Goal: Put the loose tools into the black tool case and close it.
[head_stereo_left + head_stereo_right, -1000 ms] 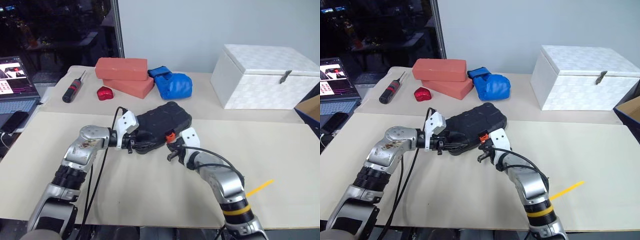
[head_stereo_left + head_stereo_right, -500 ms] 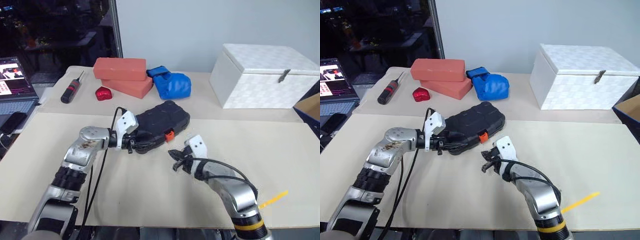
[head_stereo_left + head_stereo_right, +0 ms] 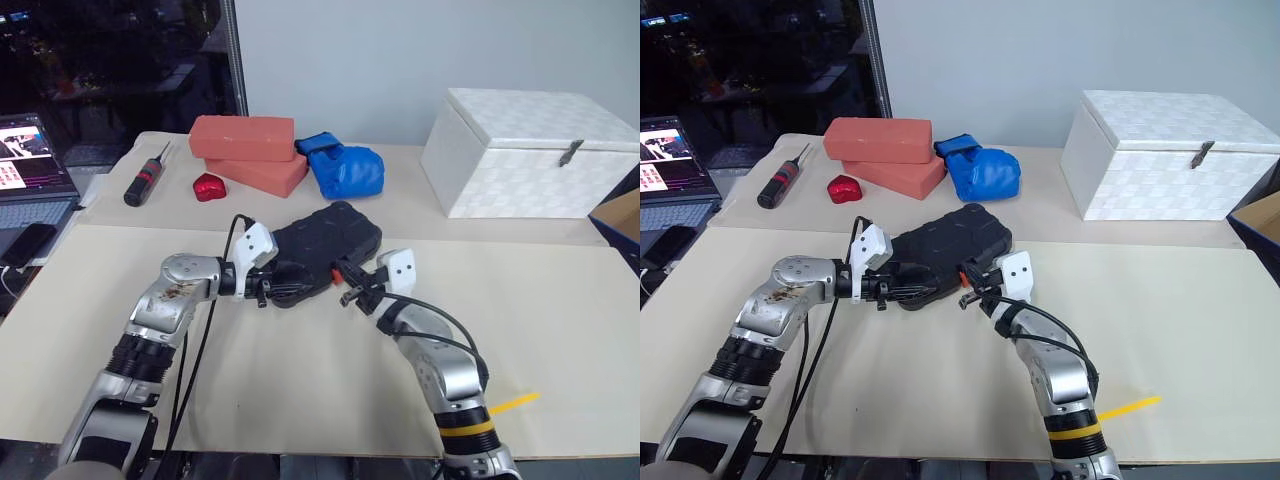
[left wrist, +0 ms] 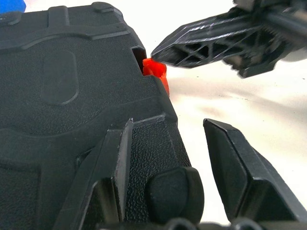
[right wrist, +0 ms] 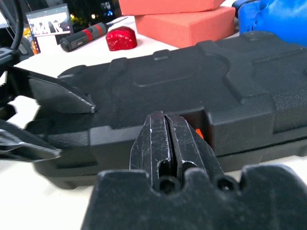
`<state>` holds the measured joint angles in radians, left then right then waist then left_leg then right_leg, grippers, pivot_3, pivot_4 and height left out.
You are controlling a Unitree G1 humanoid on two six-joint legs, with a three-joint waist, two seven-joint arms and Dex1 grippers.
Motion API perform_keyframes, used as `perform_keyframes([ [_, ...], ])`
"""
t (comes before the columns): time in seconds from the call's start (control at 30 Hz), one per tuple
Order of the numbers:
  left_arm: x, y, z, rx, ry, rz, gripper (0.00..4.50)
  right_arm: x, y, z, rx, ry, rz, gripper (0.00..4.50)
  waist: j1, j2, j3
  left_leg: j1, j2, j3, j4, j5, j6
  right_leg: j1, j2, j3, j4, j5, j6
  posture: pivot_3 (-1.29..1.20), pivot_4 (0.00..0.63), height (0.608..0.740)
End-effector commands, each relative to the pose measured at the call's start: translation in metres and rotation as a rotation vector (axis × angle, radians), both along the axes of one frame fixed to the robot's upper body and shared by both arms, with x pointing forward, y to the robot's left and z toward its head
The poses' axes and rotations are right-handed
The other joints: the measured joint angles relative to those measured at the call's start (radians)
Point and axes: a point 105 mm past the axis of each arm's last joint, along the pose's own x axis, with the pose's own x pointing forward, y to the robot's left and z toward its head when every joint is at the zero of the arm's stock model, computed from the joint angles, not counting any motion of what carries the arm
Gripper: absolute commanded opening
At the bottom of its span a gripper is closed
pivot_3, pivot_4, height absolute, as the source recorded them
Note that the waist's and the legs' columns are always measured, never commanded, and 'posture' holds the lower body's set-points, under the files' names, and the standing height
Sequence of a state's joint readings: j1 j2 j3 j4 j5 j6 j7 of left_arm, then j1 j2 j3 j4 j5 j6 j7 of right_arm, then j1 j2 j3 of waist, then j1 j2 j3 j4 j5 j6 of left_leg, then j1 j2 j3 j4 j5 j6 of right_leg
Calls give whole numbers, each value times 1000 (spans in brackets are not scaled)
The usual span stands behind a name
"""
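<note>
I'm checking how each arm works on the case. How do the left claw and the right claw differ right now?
The left claw stands partly open, its fingers astride a corner of the black tool case; the right claw is shut, fingers pressed together. The left claw holds the case's end, while the right claw's tip sits at the orange latch on the front edge. Both have black fingers and meet the closed case.

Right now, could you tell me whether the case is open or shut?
Shut: the case's lid lies flat on its base, seam closed beside the orange latch.
</note>
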<state>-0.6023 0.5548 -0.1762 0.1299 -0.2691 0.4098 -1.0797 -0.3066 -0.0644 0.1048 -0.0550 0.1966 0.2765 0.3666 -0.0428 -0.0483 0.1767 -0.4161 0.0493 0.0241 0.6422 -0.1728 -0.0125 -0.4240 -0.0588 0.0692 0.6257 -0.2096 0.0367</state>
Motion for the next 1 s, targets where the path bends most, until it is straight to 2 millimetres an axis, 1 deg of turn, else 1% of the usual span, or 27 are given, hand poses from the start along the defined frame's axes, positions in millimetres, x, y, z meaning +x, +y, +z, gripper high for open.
perform_keyframes([
  [0.03, -1, 2, -22, 46, 66, 25, 2510, 7, 3, -12, -42, -3, -19, 52, -2, 0, -1, 1, 0, 0, 0, 0, 0, 0, 0, 0, 0, 0, 0, 0, 150, 740],
  [0.27, 1, 4, -22, 45, 71, 40, 2510, 12, 17, -46, -109, 21, -1, 52, -6, 1, -8, 7, 0, 0, 0, -1, -1, 4, 0, 0, 0, 0, -1, 0, 150, 740],
  [0.4, 1, 6, -24, 50, 74, 53, 2510, 13, 24, -61, -153, 37, 21, 52, -15, 0, -17, 11, 1, 0, 0, -5, -8, 4, 0, 0, 0, 0, -2, 0, 150, 740],
  [0.5, 1, 7, -24, 54, 76, 59, 2510, 14, 26, -68, -186, 41, 20, 52, -24, 1, -25, 12, 1, -1, 0, -5, -9, 4, -1, 0, 0, -1, -3, 0, 150, 740],
  [0.63, 1, 8, -24, 55, 77, 63, 2510, 17, 27, -70, -209, 33, 15, 52, -27, 2, -29, 13, 1, -1, 0, -6, -10, 4, -1, 0, 0, -1, -3, 0, 150, 740],
  [0.67, 1, 8, -24, 54, 77, 65, 2510, 18, 26, -66, -194, 17, 5, 52, -27, 2, -29, 13, 1, -2, 0, -6, -10, 4, -1, 0, -1, -1, -3, 0, 150, 740],
  [0.73, 1, 8, -23, 48, 75, 68, 2510, 19, 24, -50, -134, -34, -16, 52, -27, 3, -29, 13, 1, -3, -1, -7, -11, 4, -1, 0, -1, -1, -4, 0, 150, 740],
  [0.8, 1, 7, -20, 30, 59, 69, 2510, 18, 20, -26, -76, -116, -27, 52, -27, 3, -29, 13, 1, -3, -1, -7, -11, 3, -1, 0, -1, -1, -4, 0, 150, 740],
  [0.87, 1, 6, -16, 9, 50, 74, 2510, 13, 14, -3, -34, -186, -28, 52, -25, 5, -28, 11, 1, -3, -2, -7, -11, 2, -2, 0, -1, -1, -4, 0, 150, 740],
  [1.0, 2, 8, -17, 10, 55, 86, 2510, -1, 5, 24, -23, -236, -13, 52, -16, 8, -26, 2, 0, -2, -2, -6, -11, 0, -2, 0, -1, -1, -4, 0, 150, 740],
])
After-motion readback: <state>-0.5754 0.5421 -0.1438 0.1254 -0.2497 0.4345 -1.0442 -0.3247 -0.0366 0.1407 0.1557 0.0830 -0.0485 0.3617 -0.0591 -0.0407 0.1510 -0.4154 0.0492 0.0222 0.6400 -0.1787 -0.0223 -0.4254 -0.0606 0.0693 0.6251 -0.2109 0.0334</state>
